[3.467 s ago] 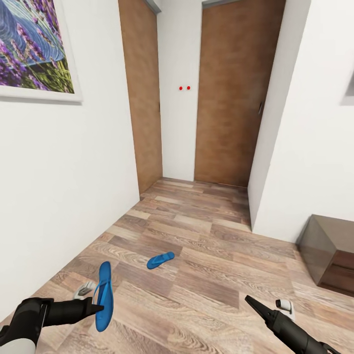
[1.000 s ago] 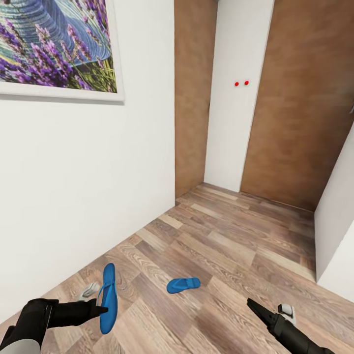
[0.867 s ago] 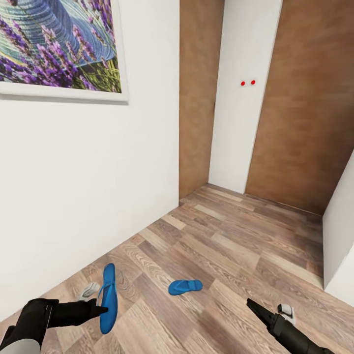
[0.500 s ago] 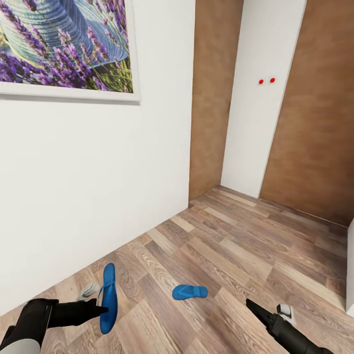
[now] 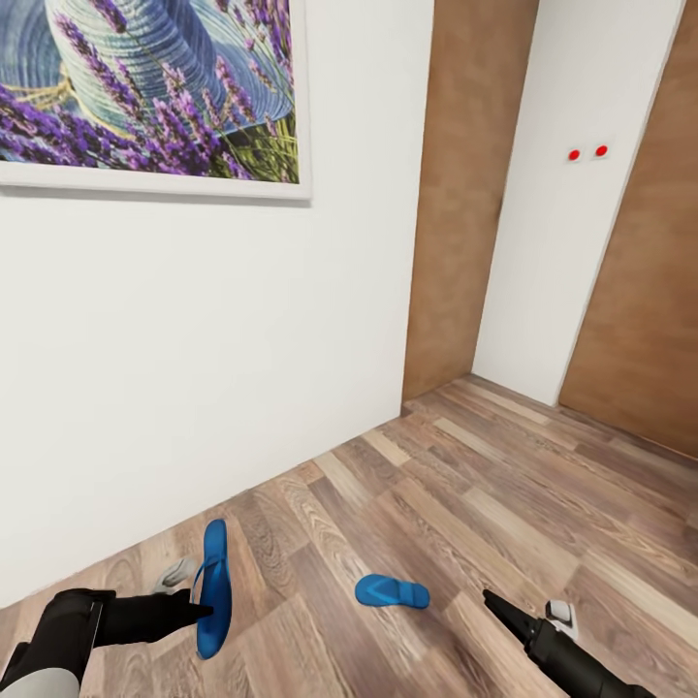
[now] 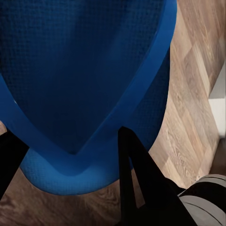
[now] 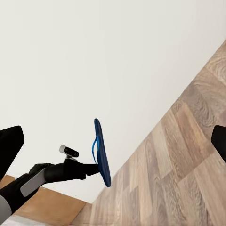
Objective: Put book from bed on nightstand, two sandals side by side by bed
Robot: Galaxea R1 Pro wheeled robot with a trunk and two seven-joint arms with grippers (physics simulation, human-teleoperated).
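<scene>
Your black left gripper (image 5: 199, 611) grips a bright blue sandal (image 5: 213, 601); a second blue sandal (image 5: 392, 591) lies on the brown-grey wood-plank floor (image 5: 485, 504). White walls (image 5: 194, 339) carry a purple lavender print (image 5: 145, 87); brown doors (image 5: 456, 194) flank two red dots (image 5: 587, 152).

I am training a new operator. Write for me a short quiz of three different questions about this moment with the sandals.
1. True or false: the left gripper holds a blue sandal off the floor.
2. Where is the second sandal? A) flat on the wood floor B) in the right gripper C) leaning on the white wall
3. Fill in: the picture on the wall shows purple ____.

Key: 1 true; 2 A; 3 flowers (lavender).
</scene>
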